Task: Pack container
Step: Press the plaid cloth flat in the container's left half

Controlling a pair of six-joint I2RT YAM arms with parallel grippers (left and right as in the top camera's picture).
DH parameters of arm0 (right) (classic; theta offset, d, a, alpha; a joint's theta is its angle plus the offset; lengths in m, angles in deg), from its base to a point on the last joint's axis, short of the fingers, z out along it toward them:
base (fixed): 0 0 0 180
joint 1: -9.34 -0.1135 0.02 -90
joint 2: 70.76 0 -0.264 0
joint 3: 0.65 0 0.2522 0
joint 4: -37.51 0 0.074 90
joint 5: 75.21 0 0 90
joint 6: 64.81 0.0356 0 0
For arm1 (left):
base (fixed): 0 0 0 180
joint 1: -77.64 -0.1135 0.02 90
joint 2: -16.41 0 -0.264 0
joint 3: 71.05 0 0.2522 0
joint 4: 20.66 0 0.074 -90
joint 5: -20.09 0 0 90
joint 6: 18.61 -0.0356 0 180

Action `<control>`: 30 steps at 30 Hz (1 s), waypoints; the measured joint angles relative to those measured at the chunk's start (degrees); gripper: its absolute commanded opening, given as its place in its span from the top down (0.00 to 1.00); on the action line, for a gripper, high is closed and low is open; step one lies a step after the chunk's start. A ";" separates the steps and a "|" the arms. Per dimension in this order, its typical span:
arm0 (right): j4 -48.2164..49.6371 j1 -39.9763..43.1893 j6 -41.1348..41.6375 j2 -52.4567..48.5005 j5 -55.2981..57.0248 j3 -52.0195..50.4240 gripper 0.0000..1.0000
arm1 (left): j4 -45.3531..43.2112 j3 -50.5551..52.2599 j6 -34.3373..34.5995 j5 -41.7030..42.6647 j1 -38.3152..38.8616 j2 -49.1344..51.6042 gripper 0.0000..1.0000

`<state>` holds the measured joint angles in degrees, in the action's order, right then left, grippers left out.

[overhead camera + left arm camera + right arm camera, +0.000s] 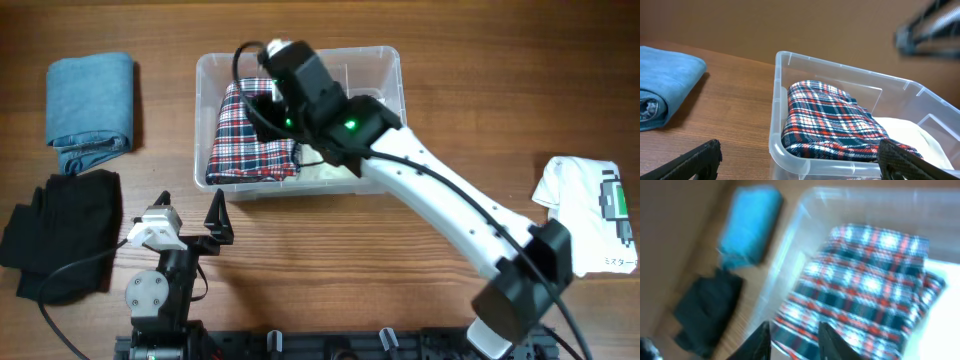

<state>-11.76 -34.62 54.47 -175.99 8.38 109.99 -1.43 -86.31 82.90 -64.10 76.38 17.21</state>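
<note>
The container (205,100) stands at the middle of the desk's far edge. Our right claw (792,340), narrow and empty, hangs above the plaid shirt (245,145), which lies flat inside, probably to save room. Our left claw (190,208) is wide open near the front edge.

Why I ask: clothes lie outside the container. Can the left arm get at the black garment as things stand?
Probably yes: the open left gripper sits just beside the black garment, with only bare table between them.

Robot lab bench: wooden table (330,280), mounted arm (440,200), folded clothes (90,100).
</note>
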 measured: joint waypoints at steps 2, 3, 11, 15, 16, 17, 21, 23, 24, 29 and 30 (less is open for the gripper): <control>-5.53 0.00 -1.31 -1.70 0.02 0.00 0.96 | 0.00 0.00 0.00 0.02 0.00 0.00 0.00; -6.97 0.00 -1.73 -2.05 0.04 -0.04 0.96 | 0.00 0.00 0.00 0.00 0.00 0.00 0.00; -15.08 0.00 -7.04 -2.56 -1.62 -0.04 0.96 | 0.00 0.00 0.00 0.00 0.00 0.00 0.00; -14.82 0.00 -9.03 -6.01 -4.15 -0.02 0.96 | 0.00 0.00 0.00 0.00 0.00 0.00 0.00; -14.73 0.00 -9.29 -7.08 -4.74 -0.04 0.96 | 0.00 0.00 0.00 0.00 0.00 0.00 0.00; -14.16 0.00 -9.68 -8.92 -5.66 -0.04 0.96 | 0.00 0.00 0.00 0.02 0.00 0.00 0.00; -12.24 0.15 -10.12 -14.71 -8.37 -0.04 0.96 | 0.00 0.00 0.00 0.00 0.00 0.00 0.00; -11.72 0.48 -10.12 -15.74 -9.05 -0.04 0.96 | 0.00 0.00 0.00 0.02 0.00 0.00 0.00; -11.65 0.59 -10.12 -15.93 -9.25 -0.04 0.96 | 0.00 0.00 0.00 0.00 0.00 0.00 0.00; -10.67 0.63 -10.12 -15.96 -9.90 0.02 0.96 | 0.00 0.00 0.00 0.00 0.00 0.00 0.00; -10.73 0.63 -10.14 -15.96 -9.92 0.20 0.96 | 0.00 0.00 0.00 0.00 0.00 0.00 0.00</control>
<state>-22.49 -33.99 44.33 -191.95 -1.54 110.19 -1.43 -86.31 82.90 -64.10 76.38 17.21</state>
